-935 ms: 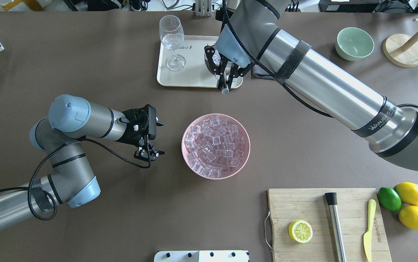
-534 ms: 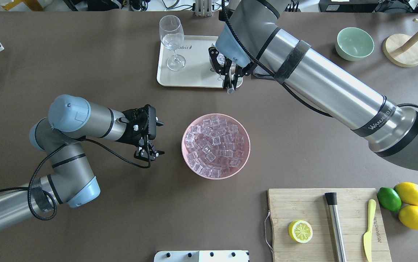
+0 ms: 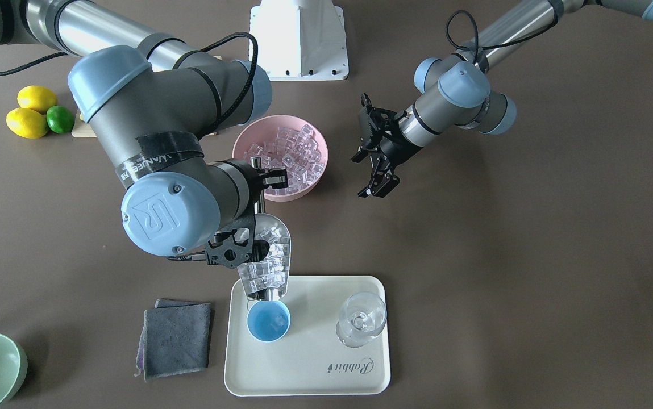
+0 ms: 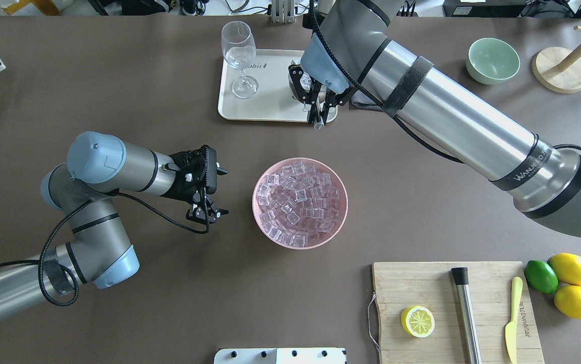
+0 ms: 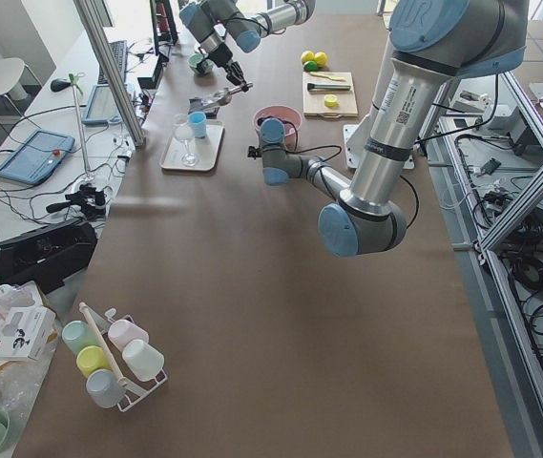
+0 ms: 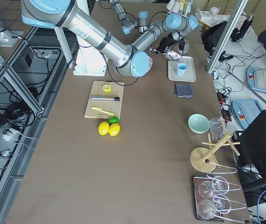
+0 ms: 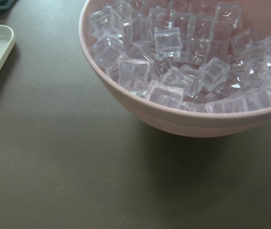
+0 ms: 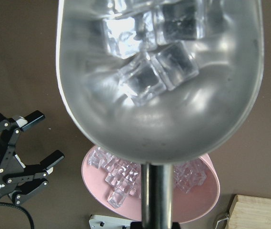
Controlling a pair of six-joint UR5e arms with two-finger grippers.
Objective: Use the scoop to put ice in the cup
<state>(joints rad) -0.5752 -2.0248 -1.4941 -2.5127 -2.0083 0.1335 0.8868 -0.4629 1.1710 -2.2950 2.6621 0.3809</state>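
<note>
Risk at the pour: my right claw [image 4: 317, 107] is clamped narrow on the thin rod handle of the scoop [image 3: 266, 255], which hangs tilted over the tray [image 3: 315, 375], its lip just above the near rim of the cup [image 3: 268, 321]. The trough looks wider than the cup's mouth, so I judge that the ice [image 3: 262, 271] heaped in it could slide off in one bunch, miss on either side and scatter across the tray, or skid toward the wine glass [image 3: 362, 325] standing beside the cup on that same tray. A sharper tilt or a lip off-centre would cause it. The rod is slim and smooth, so a twist in my grip is a second hazard. A pale patch inside the cup may be a cube already landed; I cannot tell for sure. My left claw [image 3: 379, 187], fingers spread and holding nothing, hovers well apart from the tray, beside the pink bowl [image 3: 239, 149] of spare cubes.
</note>
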